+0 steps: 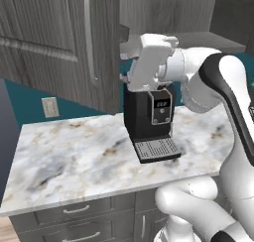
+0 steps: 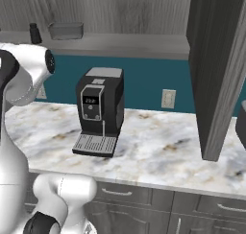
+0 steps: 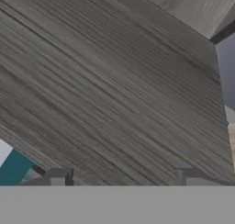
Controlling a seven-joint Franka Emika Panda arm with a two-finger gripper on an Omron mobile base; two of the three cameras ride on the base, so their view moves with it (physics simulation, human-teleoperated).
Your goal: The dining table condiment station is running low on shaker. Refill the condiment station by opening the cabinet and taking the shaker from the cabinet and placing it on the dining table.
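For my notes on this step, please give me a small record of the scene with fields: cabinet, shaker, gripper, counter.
cabinet: open, door swung out over the counter
shaker: black shaker upright on the cabinet shelf, beside a grey tray, not held
gripper: gripper open, facing a grey wood-grain panel, holding nothing
counter: marble counter with black coffee machine

Teal wall (image 2: pixel 144 79) behind marble counter (image 1: pixel 74 151) above grey drawers (image 2: pixel 144 199)

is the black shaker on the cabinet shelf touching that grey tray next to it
Apart. The right base view shows the shaker standing left of the grey tray with a clear strip of bare cabinet shelf between them.
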